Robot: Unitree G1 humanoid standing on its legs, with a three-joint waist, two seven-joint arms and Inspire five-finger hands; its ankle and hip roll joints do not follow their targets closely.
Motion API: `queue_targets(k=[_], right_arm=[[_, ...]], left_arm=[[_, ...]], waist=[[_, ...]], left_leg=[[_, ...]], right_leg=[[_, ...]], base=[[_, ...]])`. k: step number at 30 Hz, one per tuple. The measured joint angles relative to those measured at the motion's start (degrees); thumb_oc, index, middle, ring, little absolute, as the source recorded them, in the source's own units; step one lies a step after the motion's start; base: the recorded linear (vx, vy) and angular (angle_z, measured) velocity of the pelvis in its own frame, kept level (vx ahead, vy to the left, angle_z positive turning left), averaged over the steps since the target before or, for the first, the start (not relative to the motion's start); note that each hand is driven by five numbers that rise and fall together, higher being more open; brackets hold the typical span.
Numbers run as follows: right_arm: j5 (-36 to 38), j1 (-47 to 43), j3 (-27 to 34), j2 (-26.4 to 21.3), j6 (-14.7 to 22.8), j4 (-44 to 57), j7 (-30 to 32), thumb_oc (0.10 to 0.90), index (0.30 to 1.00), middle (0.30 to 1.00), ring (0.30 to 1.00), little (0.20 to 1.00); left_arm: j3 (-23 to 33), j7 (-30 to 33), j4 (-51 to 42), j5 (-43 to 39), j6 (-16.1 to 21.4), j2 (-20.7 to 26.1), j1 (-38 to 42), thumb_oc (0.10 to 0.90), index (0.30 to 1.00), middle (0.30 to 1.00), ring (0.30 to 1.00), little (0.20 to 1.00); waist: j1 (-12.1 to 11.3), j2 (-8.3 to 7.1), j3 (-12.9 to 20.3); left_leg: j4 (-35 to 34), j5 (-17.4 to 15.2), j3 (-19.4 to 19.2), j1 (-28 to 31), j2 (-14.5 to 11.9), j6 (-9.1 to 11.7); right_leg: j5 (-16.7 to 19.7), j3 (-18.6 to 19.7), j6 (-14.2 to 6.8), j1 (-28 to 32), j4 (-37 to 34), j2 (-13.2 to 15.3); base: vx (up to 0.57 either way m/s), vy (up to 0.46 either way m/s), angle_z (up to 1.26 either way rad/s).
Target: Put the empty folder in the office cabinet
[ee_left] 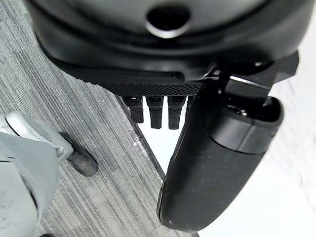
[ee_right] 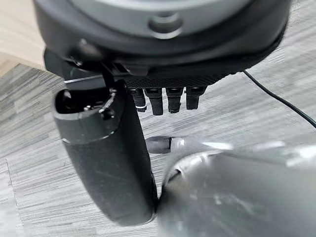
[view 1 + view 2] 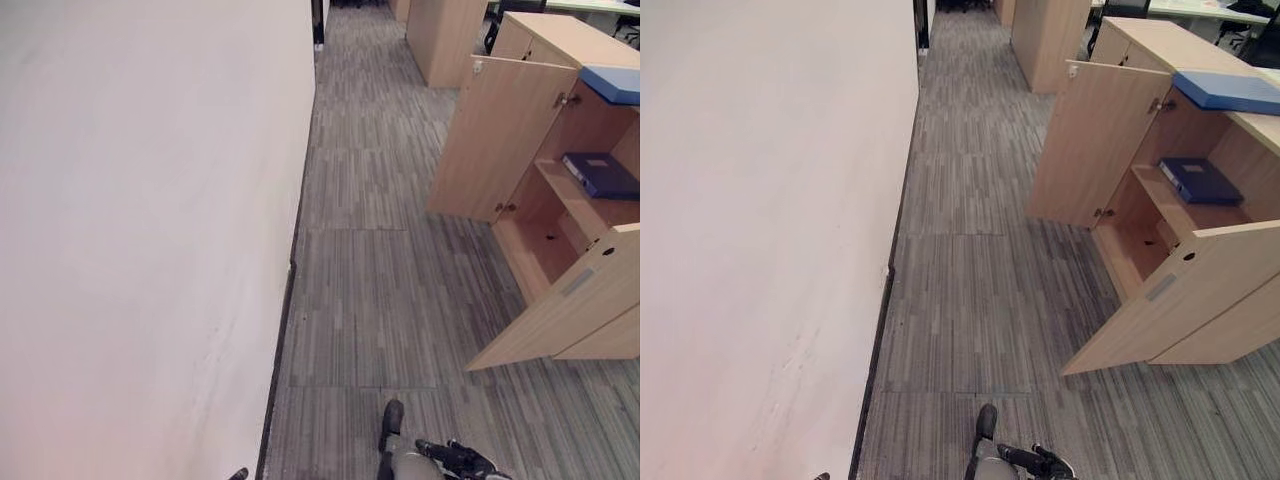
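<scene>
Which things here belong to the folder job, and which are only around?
For the job:
light blue folder on top of the cabinet
open cabinet
left hand, holding nothing
right hand, holding nothing

Only around:
dark blue binder on the shelf
far cabinet
white wall

Wooden office cabinet (image 3: 1160,300) — doors open, dark blue folder (image 3: 1200,180) flat on shelf
</scene>
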State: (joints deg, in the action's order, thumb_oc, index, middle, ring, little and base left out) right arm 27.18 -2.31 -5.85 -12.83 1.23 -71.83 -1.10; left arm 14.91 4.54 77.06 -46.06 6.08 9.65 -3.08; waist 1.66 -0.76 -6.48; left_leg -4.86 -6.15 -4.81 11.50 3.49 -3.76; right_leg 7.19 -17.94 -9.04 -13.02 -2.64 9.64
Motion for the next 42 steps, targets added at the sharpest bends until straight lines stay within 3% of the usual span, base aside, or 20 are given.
queue_targets(k=[4, 7, 10, 12, 13, 14, 17, 19, 20, 22, 24, 25, 27, 29, 32, 33, 35, 38, 41, 42], right_arm=[[-0.1, 0.0, -0.1, -1.8, 0.1, -0.6, 0.1, 0.8, 0.9, 0.9, 0.9, 0.9], [-0.2, -1.7, -0.3, -2.4, -0.2, -2.4, 0.1, 0.8, 0.9, 0.9, 0.9, 0.9], [-2.3, -2.2, -4.0, -2.2, -0.2, -2.2, -0.4, 0.8, 0.9, 0.9, 0.9, 0.9], [-2.5, -2.1, -4.7, -1.9, -0.2, -2.3, -0.3, 0.8, 0.9, 0.9, 0.9, 0.9], [-4.1, -1.2, -5.4, -1.2, -0.3, -2.4, -0.3, 0.8, 0.9, 0.9, 0.9, 0.9], [-4.6, -0.7, -5.4, -0.8, -0.2, -2.2, -0.2, 0.8, 0.9, 0.9, 0.9, 0.9], [-5.2, -0.9, -7.8, -0.6, -0.5, -3.0, -0.1, 0.8, 0.9, 0.9, 0.9, 0.9], [-6.4, -1.4, -9.0, 0.3, -1.2, -3.5, 0.3, 0.8, 0.9, 0.9, 0.9, 0.9], [-6.7, -2.3, -9.1, 0.6, -1.3, -3.9, 0.3, 0.8, 0.9, 0.9, 0.9, 0.9], [-6.7, -4.6, -9.0, 1.1, -1.1, -4.7, 0.4, 0.8, 0.9, 0.9, 0.9, 0.9], [-6.6, -5.3, -9.0, 1.0, -0.9, -4.6, 0.3, 0.8, 0.9, 0.9, 0.9, 0.9], [-5.8, -4.8, -8.5, 1.2, -0.4, -4.7, 0.3, 0.8, 0.9, 0.9, 0.9, 0.9], [-4.0, -4.5, -6.9, 1.0, -0.3, -5.5, 0.4, 0.8, 0.9, 0.9, 0.9, 0.9], [-3.7, -4.3, -6.8, 1.0, -0.4, -6.4, 0.4, 0.8, 0.9, 0.9, 0.9, 0.9], [-3.6, -3.7, -6.7, 1.0, -0.4, -7.5, 0.3, 0.8, 0.9, 0.9, 0.9, 0.9], [-3.6, -2.2, -6.4, 0.5, -0.3, -7.7, 0.2, 0.8, 0.9, 0.9, 0.9, 0.9], [-3.9, 0.8, -5.0, 1.9, -0.2, -7.3, 0.1, 0.8, 0.9, 0.9, 0.9, 0.9], [-4.2, 1.2, -2.2, 2.9, -0.4, -9.9, -0.4, 0.8, 0.9, 0.9, 0.9, 0.9], [-4.6, 1.6, -1.2, 2.5, -0.6, -9.3, -0.5, 0.8, 0.9, 0.9, 0.9, 0.9], [-4.6, 2.0, -1.2, 2.3, -0.6, -9.2, -0.6, 0.8, 0.9, 0.9, 0.9, 0.9]], left_arm=[[0.0, 0.0, 0.1, 0.0, 0.3, -0.3, -0.6, 0.8, 0.9, 0.9, 0.9, 0.9], [-1.9, 0.0, 1.1, 0.2, 0.5, -0.2, 0.4, 0.8, 0.9, 0.9, 0.9, 0.9], [-2.8, 0.1, 0.9, 0.3, 0.5, 0.3, 1.6, 0.8, 0.9, 0.9, 0.9, 0.9], [-3.1, 0.2, 0.3, 0.3, 0.6, 0.2, 1.9, 0.8, 0.9, 0.9, 0.9, 0.9], [-3.2, 1.2, -1.1, 0.2, 0.8, 0.3, 2.6, 0.8, 0.9, 0.9, 0.9, 0.9], [-3.8, 1.6, -1.8, 0.2, 1.4, 0.1, 2.6, 0.8, 0.9, 0.9, 0.9, 0.9], [-4.1, 2.3, -5.5, 0.2, 1.5, -0.1, 2.8, 0.8, 0.9, 0.9, 0.9, 0.9], [-4.2, 2.4, -5.8, 0.3, 1.6, 0.7, 2.9, 0.8, 0.9, 0.9, 0.9, 0.9], [-4.3, 2.4, -6.1, 0.3, 1.9, 0.8, 3.0, 0.8, 0.9, 0.9, 0.9, 0.9], [-4.2, 2.4, -6.1, 0.3, 1.9, 0.6, 2.5, 0.8, 0.9, 0.9, 0.9, 0.9], [-3.9, 2.7, -5.6, 0.2, 1.8, 0.2, 1.1, 0.8, 0.9, 0.9, 0.9, 0.9], [-3.5, 2.7, -5.5, 0.2, 1.9, -0.1, 0.3, 0.8, 0.9, 0.9, 0.9, 0.9], [-3.3, 2.6, -5.0, 0.1, 2.0, -0.6, 0.4, 0.8, 0.9, 0.9, 0.9, 0.9], [-3.2, 2.4, -3.7, -0.2, 2.0, -0.7, 1.2, 0.8, 0.9, 0.9, 0.9, 0.9], [-3.1, 2.4, -2.3, -0.8, 2.1, -1.2, 0.6, 0.8, 0.9, 0.9, 0.9, 0.9], [-3.1, 2.4, -1.6, -0.9, 2.0, -1.6, -0.5, 0.8, 0.9, 0.9, 0.9, 0.9], [-3.3, 2.2, -2.1, -0.8, 2.1, -0.6, 0.2, 0.8, 0.9, 0.9, 0.9, 0.9], [-3.1, 1.7, -1.8, -0.7, 2.0, -0.4, 3.5, 0.8, 0.9, 0.9, 0.9, 0.9], [-2.3, 1.5, -0.5, 0.0, 1.7, -0.6, 5.8, 0.8, 0.9, 0.9, 0.9, 0.9], [-2.5, 1.5, -0.5, 0.3, 1.7, -0.8, 5.2, 0.8, 0.9, 0.9, 0.9, 0.9]], waist=[[1.1, 4.45, 2.2], [1.1, 4.88, 2.8], [1.0, 2.15, 4.9], [0.7, 1.73, 5.3], [-0.1, 0.33, 6.0], [-0.8, 0.0, 6.5], [-3.5, -0.52, 5.9], [-4.6, -2.36, 4.9], [-5.1, -3.48, 4.2], [-5.1, -3.58, 2.5], [-5.7, -2.63, 1.2], [-5.9, -2.26, 1.1], [-5.9, -1.42, 0.4], [-6.1, -1.53, 0.1], [-6.6, -0.85, 0.4], [-6.7, 0.75, 1.5], [-6.6, -1.76, 2.4], [-6.7, -4.86, 4.1], [-6.7, -2.41, 4.1], [-6.9, -2.63, 4.5]], left_leg=[[0.2, -2.4, 2.3, 1.5, -6.5, 4.3], [1.9, -1.1, 2.0, 2.3, -9.5, 7.7], [8.3, 0.3, 2.5, -0.9, -11.5, 11.1], [11.9, 0.0, 2.4, -1.3, -12.7, 12.3], [27.0, -0.7, 2.0, -7.2, -14.6, 15.4], [33.8, 0.9, 2.3, -9.7, -15.4, 17.2], [56.2, 9.7, 2.3, -20.8, -19.1, 14.2], [60.5, 5.4, 0.0, -26.2, -17.4, 11.0], [56.9, 3.3, -0.8, -29.4, -15.4, 9.4], [42.6, 2.9, -2.4, -34.6, -12.4, 9.0], [29.0, 6.5, -2.9, -35.6, -10.8, 9.3], [14.5, 8.7, -0.3, -33.5, -8.9, 9.7], [2.8, 12.5, 2.2, -33.1, -6.3, 8.2], [1.2, 14.7, 2.3, -33.8, -4.5, 5.3], [3.5, 14.0, 1.7, -32.1, -4.6, 2.8], [3.4, 12.4, 1.0, -28.8, -5.7, -1.2], [5.2, 18.8, -0.3, -27.3, -4.0, -1.1], [5.1, 17.1, -2.2, -25.1, -0.3, -1.7], [1.2, 15.6, -3.4, -18.2, 1.9, -3.4], [0.3, 15.0, -3.9, -16.8, 1.9, -3.6]], right_leg=[[2.6, -3.0, 1.9, 0.9, 3.2, -4.3], [1.9, -4.1, 6.7, 3.3, 2.1, -7.2], [0.3, -5.4, 8.5, 5.5, -0.4, -9.3], [-1.2, -5.5, 9.2, 7.4, -0.8, -10.7], [-2.7, -6.1, 12.0, 9.9, -1.4, -11.9], [-4.1, -5.9, 13.3, 10.8, -0.8, -12.7], [-7.1, -5.0, 17.1, 14.3, -1.6, -15.2], [-7.5, -2.9, 16.9, 17.7, -2.2, -14.9], [-8.3, -2.5, 16.4, 18.8, -2.3, -14.1], [-9.8, -1.8, 14.4, 20.8, -2.3, -13.8], [-10.7, -1.1, 13.9, 23.2, -2.2, -14.2], [-11.7, -0.7, 12.5, 24.4, -2.3, -14.0], [-12.9, 0.8, 11.1, 26.3, -2.2, -14.0], [-13.9, 2.4, 9.5, 28.6, -2.2, -13.1], [-15.1, 5.5, 7.5, 33.5, -2.2, -12.6], [-16.4, 7.8, 5.8, 36.7, -1.8, -13.7], [-18.8, 7.7, 4.6, 37.1, 3.2, -10.3], [-17.0, 6.7, 5.1, 36.2, 6.0, -5.8], [-14.1, 3.7, 7.0, 31.4, 23.1, -1.0], [-13.4, 2.6, 7.3, 29.7, 28.7, 0.6]], base=[[0.44, -0.219, 0.48], [0.38, -0.235, 0.12], [0.48, -0.31, 0.15], [0.34, -0.309, 0.08], [0.34, -0.341, 0.02], [0.48, -0.445, 0.05], [0.35, -0.193, -0.17], [0.3, -0.014, -0.25], [0.31, 0.075, -0.27], [0.37, 0.164, -0.4], [0.48, 0.201, -0.76], [0.43, 0.14, -0.64], [0.39, 0.14, -0.35], [0.39, 0.16, -0.4], [0.44, 0.231, -0.65], [0.36, 0.237, -0.4], [0.52, 0.363, -0.1], [0.56, 0.49, -0.05], [0.39, 0.509, -0.15], [0.35, 0.488, -0.37]])
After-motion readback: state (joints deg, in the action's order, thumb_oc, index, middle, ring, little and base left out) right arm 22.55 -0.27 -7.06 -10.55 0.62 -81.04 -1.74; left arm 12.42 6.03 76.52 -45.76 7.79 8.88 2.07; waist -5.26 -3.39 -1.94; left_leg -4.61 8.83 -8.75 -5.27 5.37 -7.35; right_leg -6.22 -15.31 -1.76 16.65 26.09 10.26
